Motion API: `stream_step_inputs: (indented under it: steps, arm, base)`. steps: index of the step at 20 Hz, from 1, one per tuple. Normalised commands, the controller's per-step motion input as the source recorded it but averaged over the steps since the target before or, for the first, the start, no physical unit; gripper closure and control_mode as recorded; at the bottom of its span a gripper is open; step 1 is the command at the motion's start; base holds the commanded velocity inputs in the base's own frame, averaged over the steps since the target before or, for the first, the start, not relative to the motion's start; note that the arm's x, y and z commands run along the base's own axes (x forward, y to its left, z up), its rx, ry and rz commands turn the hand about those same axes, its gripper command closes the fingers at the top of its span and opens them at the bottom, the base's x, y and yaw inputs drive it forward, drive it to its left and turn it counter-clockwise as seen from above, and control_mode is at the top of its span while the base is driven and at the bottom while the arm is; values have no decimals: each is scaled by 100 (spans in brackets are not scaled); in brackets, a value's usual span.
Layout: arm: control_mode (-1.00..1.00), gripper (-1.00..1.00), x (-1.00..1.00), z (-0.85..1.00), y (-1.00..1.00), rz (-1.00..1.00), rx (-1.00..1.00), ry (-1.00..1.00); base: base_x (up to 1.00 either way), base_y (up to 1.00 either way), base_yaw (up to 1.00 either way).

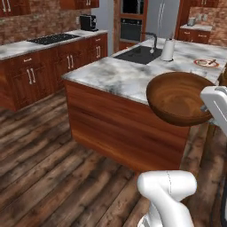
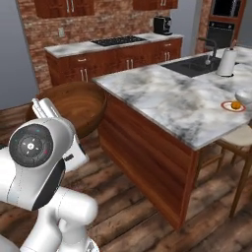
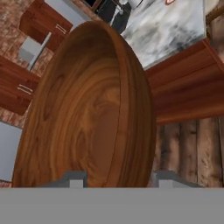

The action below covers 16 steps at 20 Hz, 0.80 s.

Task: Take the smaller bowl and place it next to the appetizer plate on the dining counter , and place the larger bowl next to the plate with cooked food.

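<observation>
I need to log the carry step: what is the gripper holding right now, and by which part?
The gripper holds the larger bowl by its rim, one finger inside the wall and one outside.

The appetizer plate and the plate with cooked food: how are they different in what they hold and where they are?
The appetizer plate holds one orange round item; the plate with cooked food holds reddish pieces and a utensil. Neither touches the larger bowl, held off the dining counter. Both are white, red-rimmed, lying flat on the counter.
</observation>
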Motion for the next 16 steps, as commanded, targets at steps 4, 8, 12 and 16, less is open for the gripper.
stream_step_inputs:
  steps: [4, 8, 12, 16]
  arm:
    - [100, 100, 0, 0, 0, 0, 0, 0]
    - [100, 100, 0, 0, 0, 0, 0, 0]
    - [100, 100, 0, 0, 0, 0, 0, 0]
    - [100, 100, 0, 0, 0, 0, 0, 0]
  base:
    - [-51, -100, 30]
    - [-5, -100, 17]
    - [22, -100, 10]
    - [19, -100, 12]
